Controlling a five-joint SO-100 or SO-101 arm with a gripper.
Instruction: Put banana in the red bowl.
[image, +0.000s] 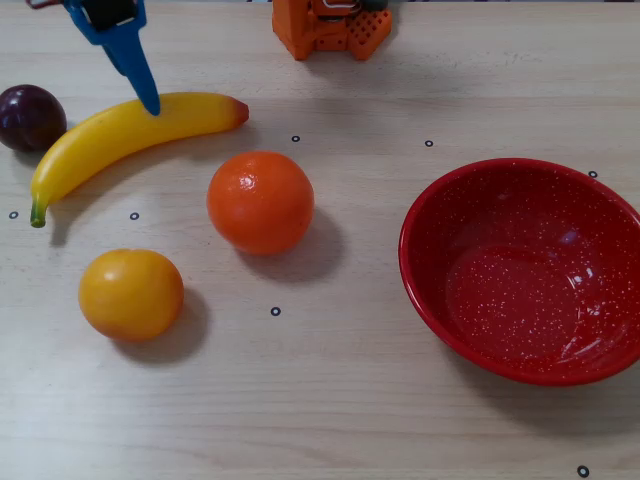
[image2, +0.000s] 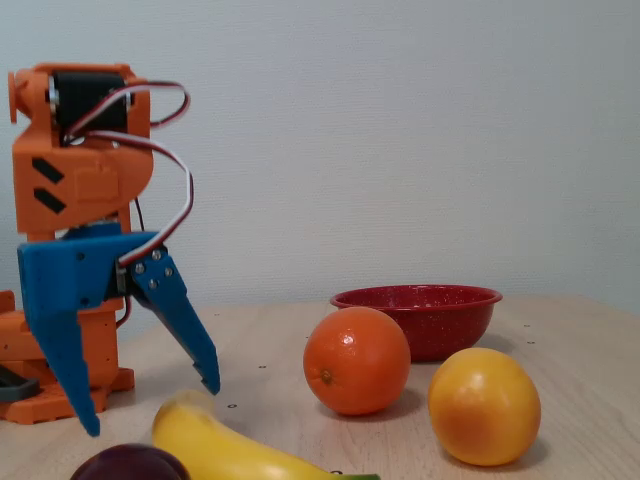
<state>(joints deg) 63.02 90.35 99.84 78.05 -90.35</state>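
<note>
fingers (image2: 205, 360) spread above banana (image: 120, 132)

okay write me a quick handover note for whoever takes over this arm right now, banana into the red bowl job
Gripper: open, empty, fingers spread above the banana.
Banana: lying on the table at the left of the overhead view, between a dark plum and an orange; not grasped.
Red bowl: empty, at the right.
Done: approach to the banana.
Left: lower, close, lift, carry past the orange, release in the bowl.
</note>
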